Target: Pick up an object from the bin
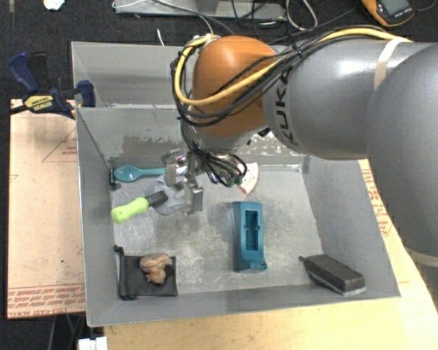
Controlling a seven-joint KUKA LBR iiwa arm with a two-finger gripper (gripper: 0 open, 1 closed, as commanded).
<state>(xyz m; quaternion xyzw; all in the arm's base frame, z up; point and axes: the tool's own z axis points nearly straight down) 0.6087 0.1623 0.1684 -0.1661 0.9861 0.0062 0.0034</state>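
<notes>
Camera view: gripper (186, 186) low over the bin's (95, 195) left middle, just right of the dark head of a green-handled tool (130, 210); cannot tell whether claw apart or together. Half hidden beneath the orange wrist cover (230, 86), a white-and-red piece (250, 181). By the left wall, a teal spoon (129, 172). Open floor between gripper and blue rectangular block (248, 237). Near the front edge, a black tray (128, 279) with a beige lump (156, 268); at the right corner, a dark grey block (336, 274).

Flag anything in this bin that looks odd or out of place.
Nothing looks spilled or broken. One oddity: a tan crumpled lump lies on a black pad in the lower-left corner of the bin.
</notes>
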